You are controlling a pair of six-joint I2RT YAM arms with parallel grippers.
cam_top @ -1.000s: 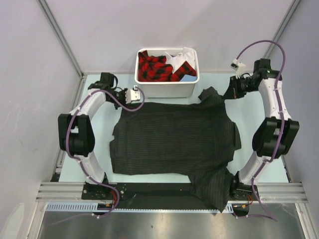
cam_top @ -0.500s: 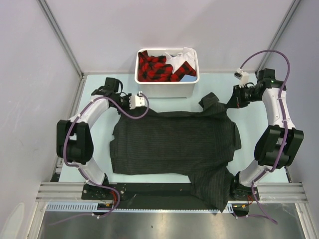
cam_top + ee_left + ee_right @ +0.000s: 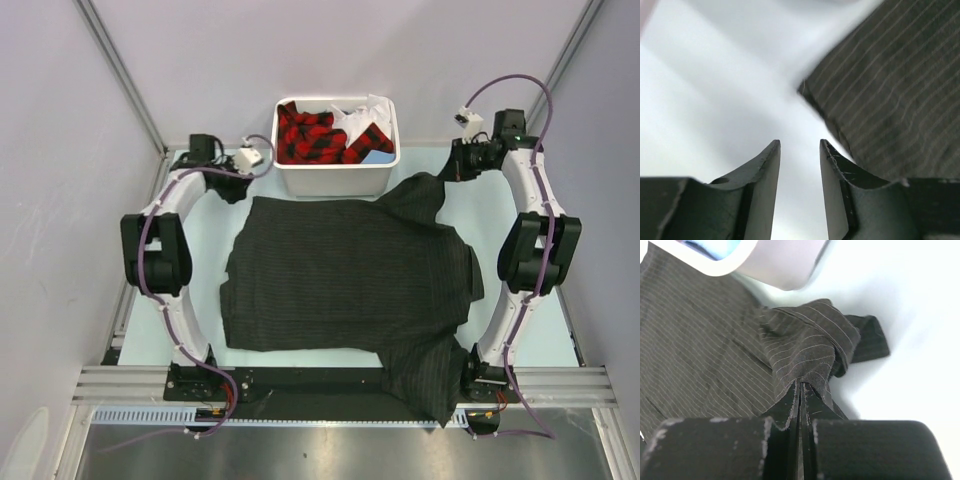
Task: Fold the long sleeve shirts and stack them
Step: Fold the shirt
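The black pinstriped long sleeve shirt (image 3: 350, 270) lies spread flat on the table, and one part hangs over the near edge at the lower right. My left gripper (image 3: 232, 187) is open and empty just off the shirt's far left corner. In the left wrist view that corner (image 3: 890, 90) lies ahead and right of my open left gripper (image 3: 799, 145). My right gripper (image 3: 447, 178) is at the shirt's far right corner, shut on a bunched fold of it. The right wrist view shows my right gripper (image 3: 800, 386) pinching the shirt (image 3: 805, 345).
A white bin (image 3: 335, 178) with red-and-black plaid clothes and something white stands at the far edge, just behind the shirt. Its corner shows in the right wrist view (image 3: 785, 270). Side walls stand close to both arms.
My left gripper has drawn back to the far left, away from the shirt's corner. My right gripper has moved toward the far side with the fold, and the shirt's far edge now lies nearer the bin.
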